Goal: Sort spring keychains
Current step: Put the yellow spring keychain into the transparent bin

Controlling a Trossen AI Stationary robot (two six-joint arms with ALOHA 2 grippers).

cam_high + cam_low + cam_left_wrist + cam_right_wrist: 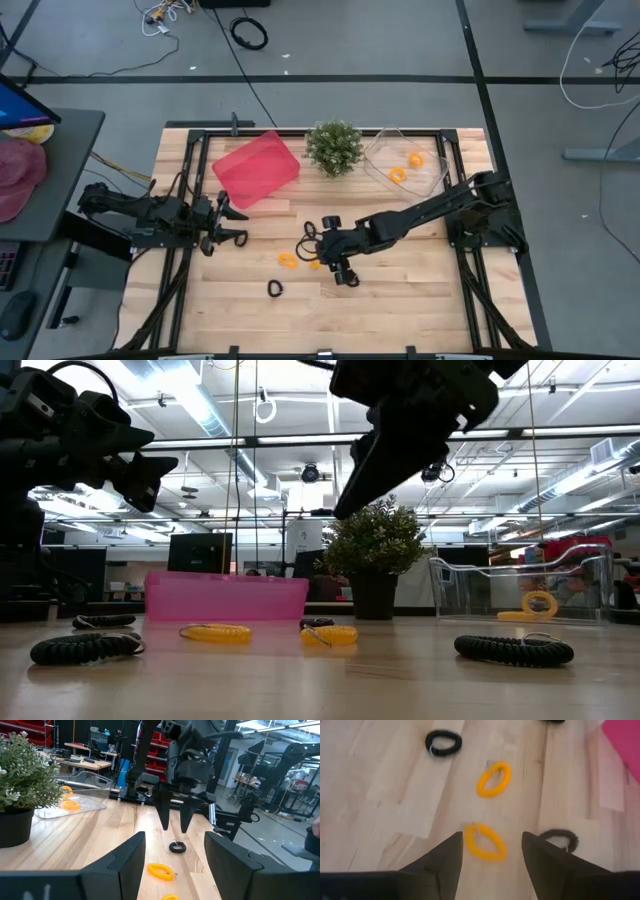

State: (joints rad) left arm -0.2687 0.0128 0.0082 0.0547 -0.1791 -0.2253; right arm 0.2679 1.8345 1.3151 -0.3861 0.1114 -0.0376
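Near table edge: bare light wooden tabletop (400, 310), open passage.
Far centre: green potted plant (334, 147) stands between pink plastic bin (256, 169) and clear plastic tray (405, 160).
Middle: right arm (425, 210) reaches across above small orange coiled keychains (289, 261).

Right arm: stretched toward table centre, wrist bent down.
Right gripper (175, 817): fingers apart, pointing downward.
Left gripper (236, 226): fingers spread, at left side.
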